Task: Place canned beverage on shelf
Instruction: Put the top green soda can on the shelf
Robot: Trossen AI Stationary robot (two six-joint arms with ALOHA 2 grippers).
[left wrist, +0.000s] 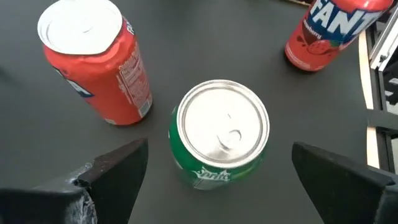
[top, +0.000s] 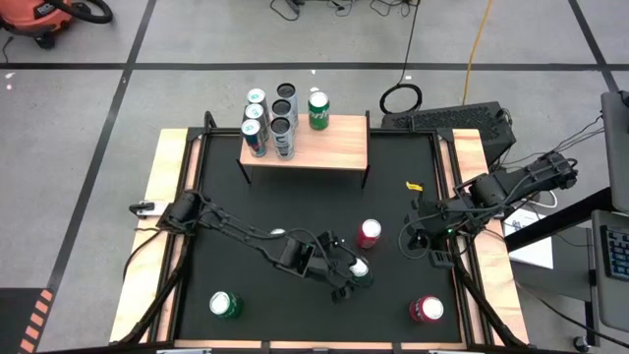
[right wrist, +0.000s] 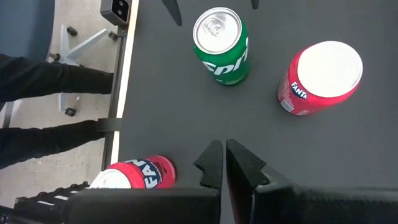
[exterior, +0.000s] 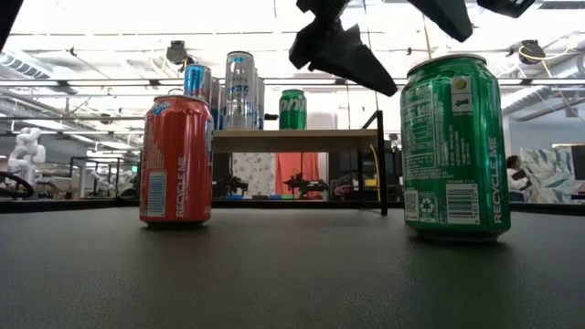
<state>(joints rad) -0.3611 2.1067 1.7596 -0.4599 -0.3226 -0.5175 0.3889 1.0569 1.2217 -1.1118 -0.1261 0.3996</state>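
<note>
My left gripper hangs over a green can near the middle of the black table. My two fingers are spread wide apart, one on each side of the can. They are not touching it. The green can stands upright with its shiny top facing up at me.

Just beside it stands a red can, closer to the shelf. Another red can stands near the front edge of the table on my right side. A second green can stands near the front edge on my left side, well apart from the others.

My right gripper waits above the right side of the table, past the red can. Its fingers are pressed together and hold nothing.

The shelf is at the far end of the table. It is a light wood board on thin black legs. Seven cans already stand on it, bunched at its left part. One of them is a green one.
</note>
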